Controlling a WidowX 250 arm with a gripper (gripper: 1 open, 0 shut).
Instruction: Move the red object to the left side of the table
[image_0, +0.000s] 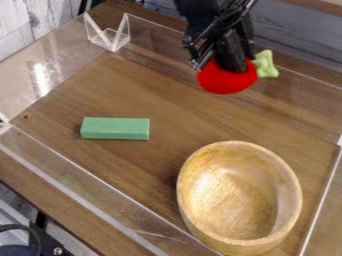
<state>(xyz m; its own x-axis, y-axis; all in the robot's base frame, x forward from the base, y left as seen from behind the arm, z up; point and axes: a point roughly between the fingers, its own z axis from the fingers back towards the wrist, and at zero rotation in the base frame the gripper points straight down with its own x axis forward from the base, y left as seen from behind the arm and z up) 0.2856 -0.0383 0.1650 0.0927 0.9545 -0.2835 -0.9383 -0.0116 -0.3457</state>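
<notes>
The red object, a small round bright-red toy fruit with a light-green stem sticking out to its right, hangs above the far right part of the brown wood-grain table. My black gripper comes down from the top edge and is shut on the fruit's upper part; its fingertips are partly hidden against the red.
A green rectangular block lies left of centre. A large wooden bowl fills the near right corner. Low clear acrylic walls edge the tabletop, and a clear folded piece stands at the far left.
</notes>
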